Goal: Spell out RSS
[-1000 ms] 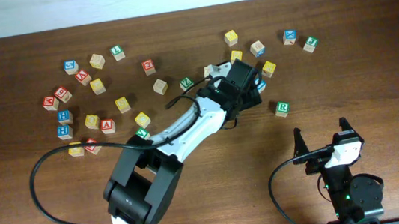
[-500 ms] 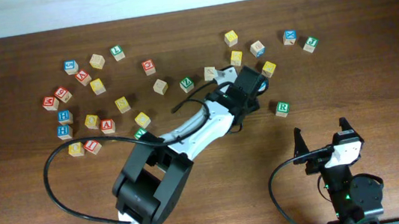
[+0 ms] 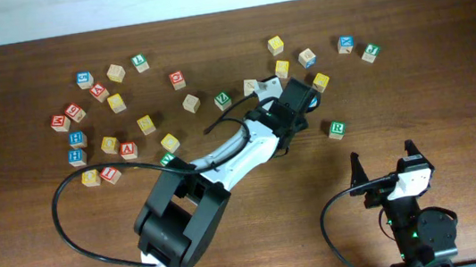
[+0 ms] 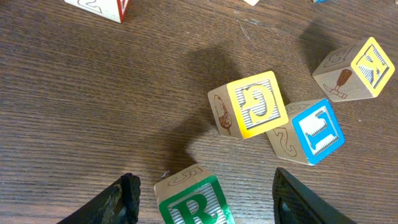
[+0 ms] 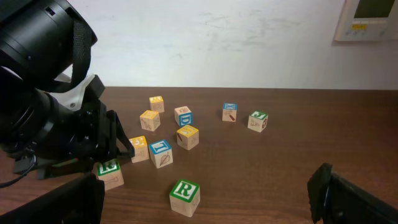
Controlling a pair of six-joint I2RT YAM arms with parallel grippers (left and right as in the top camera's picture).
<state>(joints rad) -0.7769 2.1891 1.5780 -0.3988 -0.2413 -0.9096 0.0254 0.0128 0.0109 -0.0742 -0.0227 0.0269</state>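
A green R cube (image 4: 194, 204) stands on the table between my left gripper's (image 4: 205, 186) jaws, turned slightly askew, with a gap showing on either side, so the gripper is open around it. The right wrist view shows that cube (image 5: 109, 172) under the left gripper (image 5: 117, 147). In the overhead view the left gripper (image 3: 302, 98) hides it. A second green R cube (image 3: 336, 128) lies apart, in front of my open, empty right gripper (image 5: 208, 177). Yellow cubes (image 3: 145, 124) lie scattered; I cannot read an S on any.
Just beyond the left jaws sit a yellow G cube (image 4: 252, 106), a blue cube (image 4: 311, 134) touching it and a yellow K cube (image 4: 364, 62). Several more lettered cubes spread across the far left (image 3: 97, 122) and far right (image 3: 358, 46) of the table (image 3: 447, 74).
The left gripper has come down and shifted a little to the right over the cubes, then held still. The right arm has not moved.
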